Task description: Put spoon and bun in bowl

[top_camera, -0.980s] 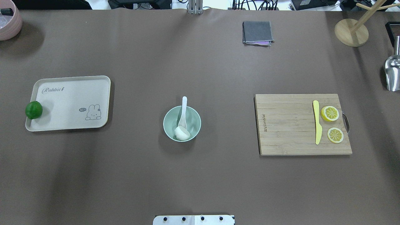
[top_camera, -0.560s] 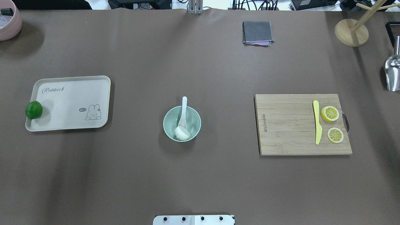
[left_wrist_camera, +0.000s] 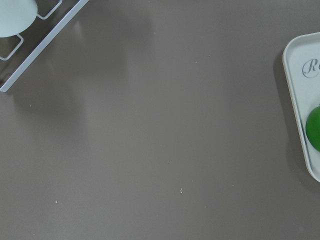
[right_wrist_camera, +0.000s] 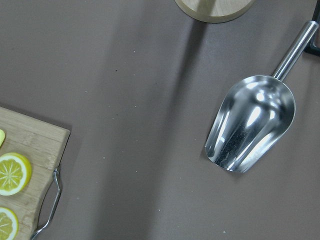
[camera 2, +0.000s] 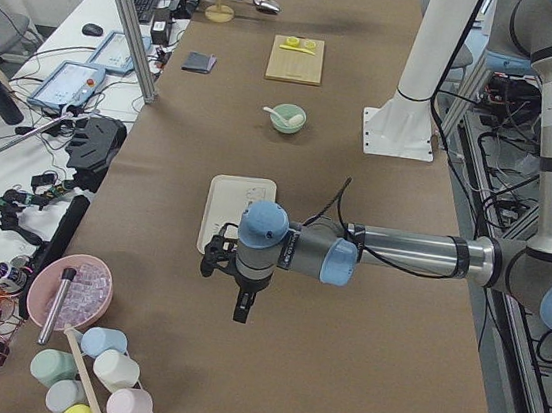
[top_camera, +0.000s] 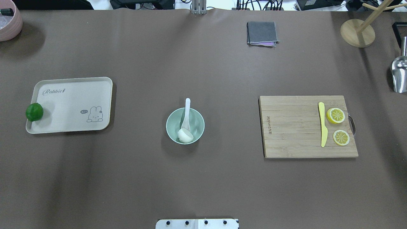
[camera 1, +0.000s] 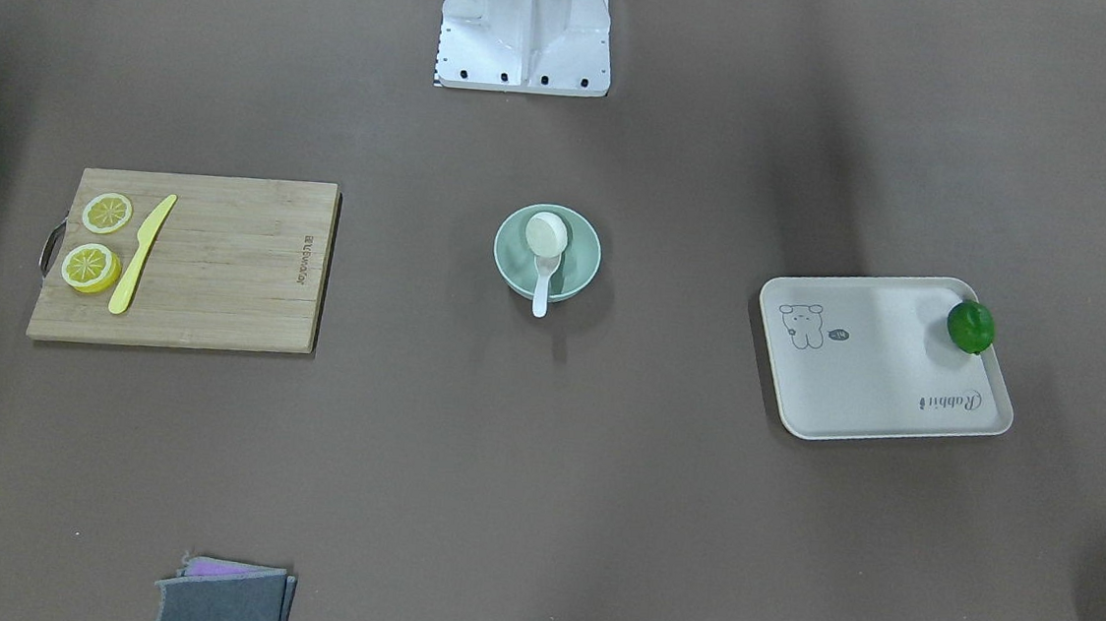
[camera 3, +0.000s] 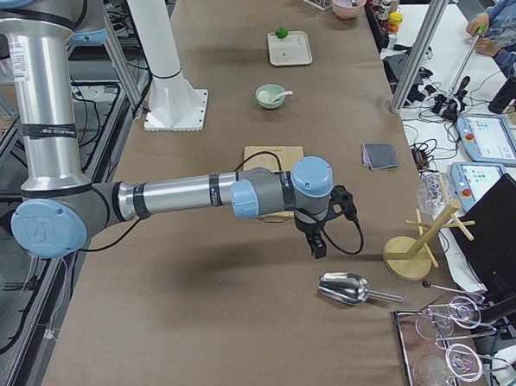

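Note:
The pale mint-green bowl (top_camera: 199,121) stands at the table's middle. The white bun (top_camera: 185,135) lies inside it at the near side. The white spoon (top_camera: 187,109) has its scoop in the bowl and its handle leaning out over the far rim. The front-facing view shows the same bowl (camera 1: 589,254), bun (camera 1: 546,235) and spoon (camera 1: 542,290). My left gripper (camera 2: 240,308) hangs over bare table beyond the tray, far from the bowl. My right gripper (camera 3: 314,246) hangs near the metal scoop. I cannot tell whether either is open or shut.
A cream tray (top_camera: 73,95) with a green lime (top_camera: 34,112) lies left. A wooden cutting board (top_camera: 292,127) with a yellow knife (top_camera: 322,124) and lemon slices (top_camera: 335,115) lies right. A grey cloth (top_camera: 262,33), wooden stand (top_camera: 357,32) and metal scoop (top_camera: 400,74) lie further off.

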